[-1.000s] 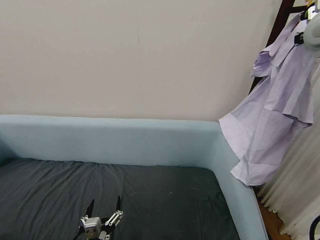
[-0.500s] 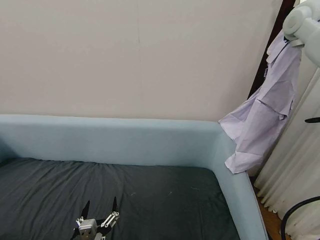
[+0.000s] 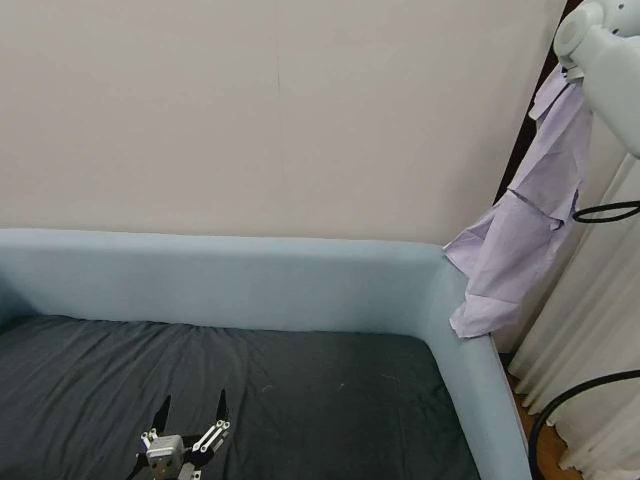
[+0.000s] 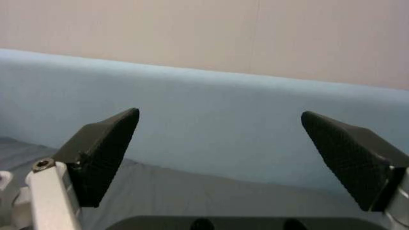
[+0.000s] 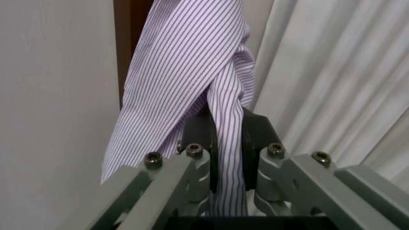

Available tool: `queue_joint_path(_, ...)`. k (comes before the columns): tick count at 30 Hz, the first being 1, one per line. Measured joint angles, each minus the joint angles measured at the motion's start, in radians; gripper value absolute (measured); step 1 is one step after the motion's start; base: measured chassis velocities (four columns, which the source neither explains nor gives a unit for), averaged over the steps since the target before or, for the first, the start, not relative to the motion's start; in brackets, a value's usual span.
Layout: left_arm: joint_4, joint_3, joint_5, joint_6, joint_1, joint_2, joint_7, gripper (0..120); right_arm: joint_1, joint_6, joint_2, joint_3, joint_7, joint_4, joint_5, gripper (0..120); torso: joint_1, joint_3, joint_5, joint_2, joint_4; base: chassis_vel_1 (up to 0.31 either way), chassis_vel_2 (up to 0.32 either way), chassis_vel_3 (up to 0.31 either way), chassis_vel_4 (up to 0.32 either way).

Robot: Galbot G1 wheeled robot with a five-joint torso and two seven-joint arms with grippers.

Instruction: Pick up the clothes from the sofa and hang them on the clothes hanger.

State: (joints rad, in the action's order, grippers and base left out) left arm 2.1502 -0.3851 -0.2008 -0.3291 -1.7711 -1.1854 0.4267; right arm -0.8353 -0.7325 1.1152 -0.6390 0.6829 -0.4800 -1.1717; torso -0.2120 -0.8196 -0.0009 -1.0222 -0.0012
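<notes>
A purple striped shirt (image 3: 528, 225) hangs at the far right, past the sofa's end, its hem brushing the light blue armrest (image 3: 470, 370). My right arm (image 3: 605, 40) holds it up high. In the right wrist view my right gripper (image 5: 227, 139) is shut on a fold of the shirt (image 5: 185, 67), next to a dark brown wooden post (image 5: 131, 48). My left gripper (image 3: 192, 402) hovers open and empty low over the dark grey seat cushion (image 3: 320, 400). In the left wrist view it (image 4: 219, 117) faces the sofa's blue backrest (image 4: 211, 124).
A plain beige wall (image 3: 280, 120) rises behind the sofa. Cream curtains (image 3: 590, 340) hang at the right, with a black cable (image 3: 603, 213) looping off my right arm. The dark post (image 3: 520, 150) stands between the wall and the shirt.
My right arm has carried the shirt to the left, so it hangs narrower beside the post. My left gripper has moved slightly higher and to the left.
</notes>
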Motion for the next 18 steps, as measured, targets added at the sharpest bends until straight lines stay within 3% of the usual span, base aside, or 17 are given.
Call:
queue_joint_path(8, 0.025, -0.023, -0.011, -0.001, -0.018, 0.028, -0.001, 100, 0.012, 0.001, 0.040, 0.081, 0.009, 0.062, 0.031, 8, 0.000, 0.000, 0.0001, 0.000, -0.0002, 0.000, 0.000, 0.000, 0.000)
queue_joint_path(18, 0.044, -0.036, -0.023, -0.003, -0.028, 0.022, -0.003, 100, 0.029, 0.001, 0.057, 0.071, -0.010, 0.089, 0.028, 8, 0.000, 0.000, 0.0000, 0.000, -0.0003, 0.000, 0.000, 0.000, 0.000)
